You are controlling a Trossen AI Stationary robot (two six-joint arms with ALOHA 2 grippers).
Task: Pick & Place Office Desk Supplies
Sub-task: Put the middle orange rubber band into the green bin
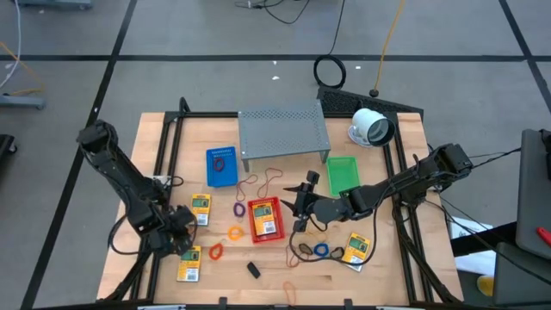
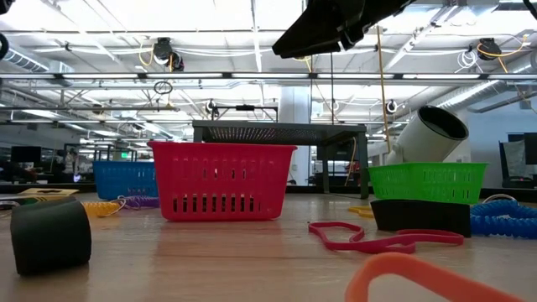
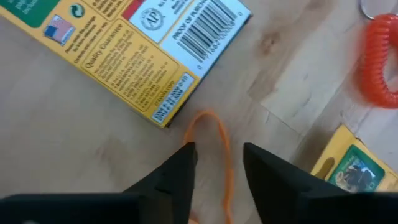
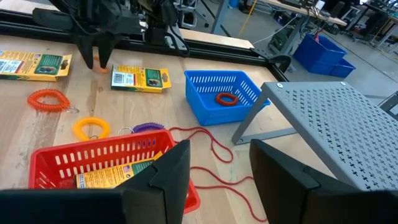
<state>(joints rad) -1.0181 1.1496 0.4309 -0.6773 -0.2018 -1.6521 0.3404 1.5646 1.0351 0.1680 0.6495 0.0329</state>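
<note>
Because the left gripper (image 3: 217, 165), lower left in the high view, stands open over a thin orange rubber band (image 3: 214, 149) flat on the table (image 3: 74, 143), its fingers may slide off, while the right gripper (image 1: 297, 205) waits open at centre.

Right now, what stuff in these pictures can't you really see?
- Red basket: low view, its front wall hides what lies inside.
- Orange band: left wrist view, its near end runs off the picture's edge between the left tool fingers.
- Yellow packet: left wrist view, cut off by the edge.
- Black piece: high view, too small to identify.
- Right tool: low view shows only part of it at the top edge.
</note>
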